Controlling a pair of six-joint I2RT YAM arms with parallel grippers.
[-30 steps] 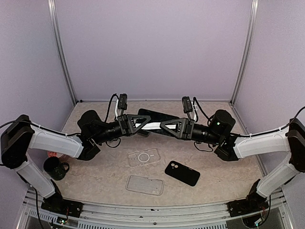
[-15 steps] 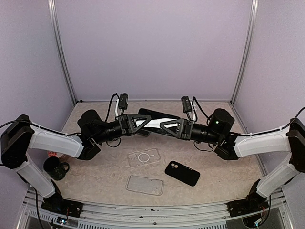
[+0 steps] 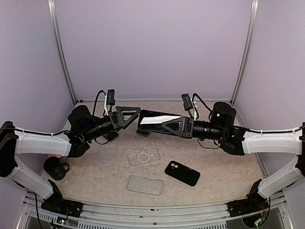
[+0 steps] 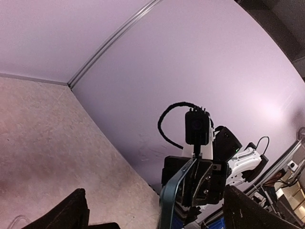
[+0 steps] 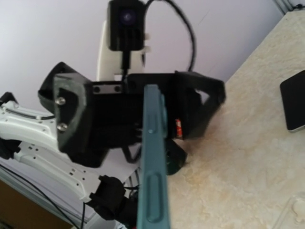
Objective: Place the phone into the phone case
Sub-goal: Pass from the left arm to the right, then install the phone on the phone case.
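My right gripper [image 3: 164,125] is shut on a dark phone [image 3: 155,116] with a teal edge and holds it above the back of the table. The right wrist view shows that teal edge [image 5: 153,162] end-on, with its side buttons. My left gripper [image 3: 133,114] stands open just left of the phone, apart from it. In the left wrist view the phone [image 4: 170,191] shows between my spread fingers [image 4: 76,210]. A clear phone case with a ring mark [image 3: 143,156] lies flat on the table, a second clear case [image 3: 145,184] nearer the front.
A black phone-shaped piece with a camera cutout [image 3: 182,172] lies right of the clear cases; the end [image 5: 293,102] of another phone shows in the right wrist view. A black mug [image 3: 56,167] stands at the left by my left arm. Purple walls enclose the table.
My left gripper has opened, let go of the phone and drawn back to the left. My right gripper has shut on the phone and now holds it alone.
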